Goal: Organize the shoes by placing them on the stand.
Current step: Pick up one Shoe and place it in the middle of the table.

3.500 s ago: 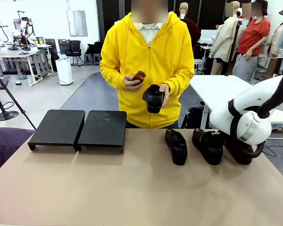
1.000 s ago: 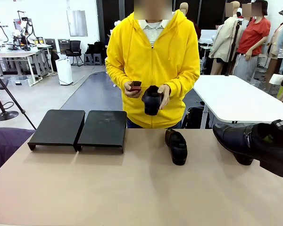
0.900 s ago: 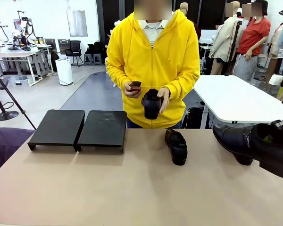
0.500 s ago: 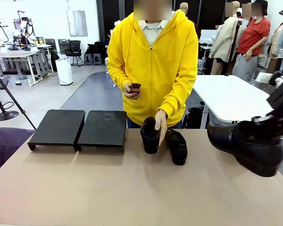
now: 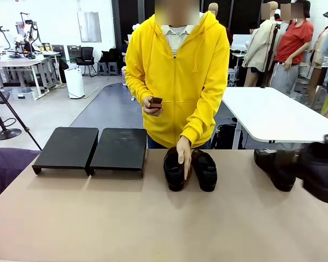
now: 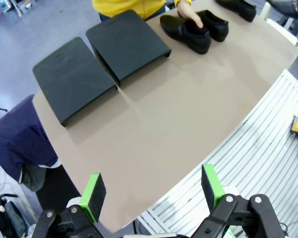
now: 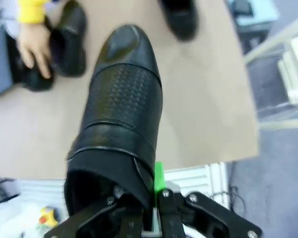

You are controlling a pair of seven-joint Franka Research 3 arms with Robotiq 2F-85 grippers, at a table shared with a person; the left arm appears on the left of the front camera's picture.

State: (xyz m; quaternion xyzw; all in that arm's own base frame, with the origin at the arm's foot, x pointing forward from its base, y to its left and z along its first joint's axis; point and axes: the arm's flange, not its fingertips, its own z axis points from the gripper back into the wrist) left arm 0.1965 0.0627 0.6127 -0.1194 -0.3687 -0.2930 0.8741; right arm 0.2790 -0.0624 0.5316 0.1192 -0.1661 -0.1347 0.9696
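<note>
Front cam faces person [image 5: 176, 82] across table [image 5: 98, 218]; wrist cams overlook same shoes [image 6: 181, 32]

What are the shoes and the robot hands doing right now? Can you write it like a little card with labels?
stand: two black panels at the table's left, no shoe on them yet
middle pair: side by side on the table
third shoe: on the table at the right
held shoe: in the air, gripped at the rim of its opening
right gripper: shut on the held shoe
left gripper: open, above the table, holding nothing
person's hand: resting on the pair's left shoe
</note>
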